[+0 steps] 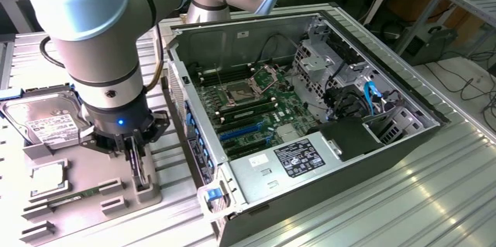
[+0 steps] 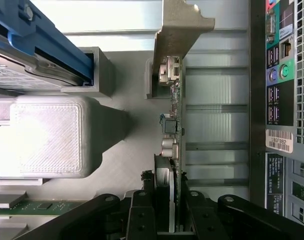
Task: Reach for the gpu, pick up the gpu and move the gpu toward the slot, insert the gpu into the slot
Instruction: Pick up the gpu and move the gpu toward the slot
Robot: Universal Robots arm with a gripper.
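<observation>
The claw (image 1: 133,153) (image 2: 168,202) of the grey arm (image 1: 101,38) is seen closed on the gpu (image 1: 139,168) (image 2: 171,125), its black fingers (image 2: 142,215) pressed against either face of the card. The gpu is held edge-on and upright directly beneath the claw, with its lower edge seated in a grey stand (image 1: 144,192) on the fixture tray (image 1: 93,168). In the wrist view the green board edge is shown running away from the fingers, and the card is ended at its far tip by the silver bracket (image 2: 179,30). Just beside the claw, on the same tray, a thin green memory stick (image 1: 78,196) (image 2: 42,206) is laid flat, and a square processor chip (image 1: 48,180) is set a little beyond it. A pale ribbed block (image 2: 47,135) is seen next to the card in the wrist view. Farther out, toward the exterior view's left, a silver hard drive (image 1: 46,122) (image 2: 22,70) with a white label is propped in its holder, and a blue rail (image 2: 47,45) is fixed along its side. On the other side of the claw, toward the exterior view's right, the opened computer case (image 1: 232,26) (image 2: 282,100) is laid on its side on the ribbed metal table (image 1: 434,200). Inside it the motherboard (image 1: 256,107) is exposed, with blue slots (image 1: 236,133) nearest the claw, a labelled power supply (image 1: 298,157) alongside and the drive cage (image 1: 326,61) farthest off.
</observation>
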